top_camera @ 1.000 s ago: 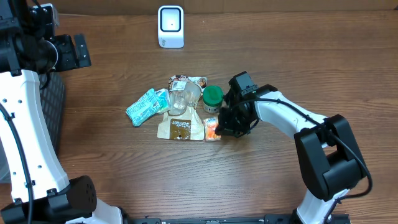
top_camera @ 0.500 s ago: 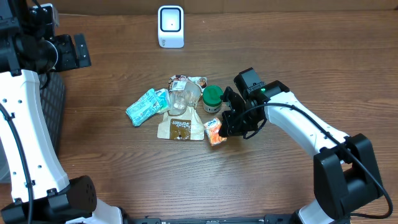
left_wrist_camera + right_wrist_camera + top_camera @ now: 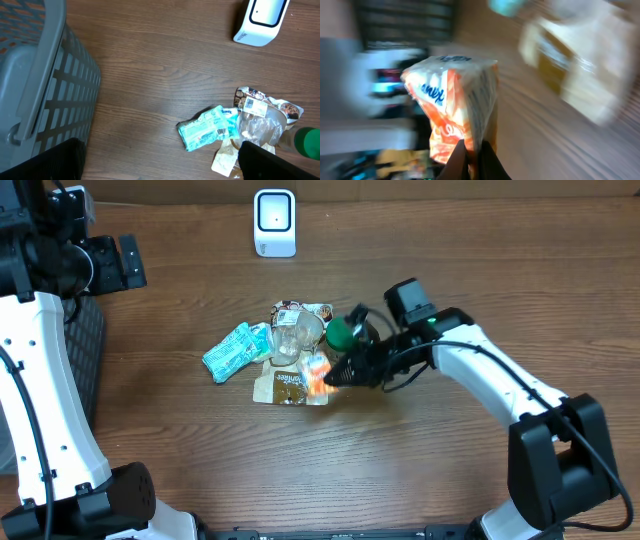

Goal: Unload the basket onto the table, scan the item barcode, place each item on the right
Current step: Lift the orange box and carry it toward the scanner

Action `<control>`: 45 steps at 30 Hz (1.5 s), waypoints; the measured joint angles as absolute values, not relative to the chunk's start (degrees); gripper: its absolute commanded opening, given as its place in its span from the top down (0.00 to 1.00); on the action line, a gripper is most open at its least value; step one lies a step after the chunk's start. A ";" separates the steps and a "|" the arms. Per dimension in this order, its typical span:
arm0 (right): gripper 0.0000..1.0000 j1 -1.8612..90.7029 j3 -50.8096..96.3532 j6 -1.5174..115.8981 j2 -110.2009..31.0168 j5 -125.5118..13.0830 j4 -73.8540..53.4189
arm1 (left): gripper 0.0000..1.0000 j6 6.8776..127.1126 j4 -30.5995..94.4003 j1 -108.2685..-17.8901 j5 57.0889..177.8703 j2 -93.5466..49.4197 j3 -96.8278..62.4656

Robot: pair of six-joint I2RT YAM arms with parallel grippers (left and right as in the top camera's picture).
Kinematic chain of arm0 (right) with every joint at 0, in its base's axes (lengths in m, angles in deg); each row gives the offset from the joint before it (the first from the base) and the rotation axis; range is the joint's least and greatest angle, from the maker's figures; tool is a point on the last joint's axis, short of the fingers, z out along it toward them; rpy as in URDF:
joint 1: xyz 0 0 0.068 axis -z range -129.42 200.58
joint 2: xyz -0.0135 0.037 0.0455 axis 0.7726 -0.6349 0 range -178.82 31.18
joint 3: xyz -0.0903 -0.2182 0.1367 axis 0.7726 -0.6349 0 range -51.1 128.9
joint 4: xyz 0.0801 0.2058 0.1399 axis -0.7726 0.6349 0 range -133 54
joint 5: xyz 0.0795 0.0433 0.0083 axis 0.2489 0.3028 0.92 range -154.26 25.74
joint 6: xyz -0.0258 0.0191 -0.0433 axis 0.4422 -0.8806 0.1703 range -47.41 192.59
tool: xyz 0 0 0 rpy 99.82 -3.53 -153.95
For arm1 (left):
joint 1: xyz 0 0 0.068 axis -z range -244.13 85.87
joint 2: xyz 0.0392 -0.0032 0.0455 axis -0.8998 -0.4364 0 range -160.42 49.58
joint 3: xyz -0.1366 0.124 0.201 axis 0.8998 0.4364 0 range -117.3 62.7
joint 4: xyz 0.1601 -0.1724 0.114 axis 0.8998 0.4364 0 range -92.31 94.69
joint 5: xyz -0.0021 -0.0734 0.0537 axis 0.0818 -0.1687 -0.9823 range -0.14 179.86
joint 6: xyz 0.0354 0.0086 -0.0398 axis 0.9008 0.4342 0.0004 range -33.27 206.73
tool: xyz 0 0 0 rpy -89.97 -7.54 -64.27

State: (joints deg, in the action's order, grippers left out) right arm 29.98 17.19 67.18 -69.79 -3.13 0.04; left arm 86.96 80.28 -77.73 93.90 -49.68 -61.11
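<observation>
Right wrist view is smeared: everything behind the orange packet (image 3: 455, 107) is blur, and the beige pouch (image 3: 580, 65) up-right of the claw is barely legible. The packet's lower edge is hidden inside the pinched right claw (image 3: 471, 150). In the left wrist view, the left claw fingers (image 3: 280, 162) are cut by the bottom edge, the basket (image 3: 45, 90) by the left, the scanner (image 3: 260, 22) by the top, and the green-capped bottle (image 3: 307, 142) by the right.

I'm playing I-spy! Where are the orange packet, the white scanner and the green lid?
orange packet (image 3: 451, 105), right wrist view, its printed front.
white scanner (image 3: 274, 222), overhead view, its front face.
green lid (image 3: 339, 333), overhead view, its top.
</observation>
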 measured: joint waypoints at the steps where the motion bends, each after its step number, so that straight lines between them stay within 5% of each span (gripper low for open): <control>1: 0.96 31.01 17.19 66.68 -69.79 1.15 -2.12 | 0.01 86.96 80.28 -77.73 93.90 -49.68 -61.11; 10: 0.96 36.08 17.45 46.79 -69.81 21.08 -24.22 | 0.01 86.96 80.26 -77.73 93.90 -49.68 -61.11; 16: 0.96 36.02 17.47 30.18 -69.81 23.66 -38.21 | 0.01 86.96 80.32 -77.73 93.90 -49.68 -61.11; 24: 0.96 35.51 17.49 24.78 -69.72 18.74 -40.35 | 0.01 86.96 80.28 -77.73 93.90 -49.68 -61.14; 32: 0.96 28.17 17.62 29.98 -69.72 4.27 -27.52 | 0.01 86.96 80.28 -77.73 93.92 -49.68 -61.14; 36: 0.96 26.51 21.41 35.64 -69.74 -5.67 -10.51 | 0.01 86.96 80.28 -77.73 93.92 -49.68 -61.14; 45: 0.96 22.53 58.85 45.69 -73.20 -41.17 17.77 | 0.00 86.96 80.35 -77.73 93.92 -49.68 -61.14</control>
State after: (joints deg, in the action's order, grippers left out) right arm 22.53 58.85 45.69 -73.20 -41.17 17.77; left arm 86.96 80.35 -77.73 93.92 -49.68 -61.14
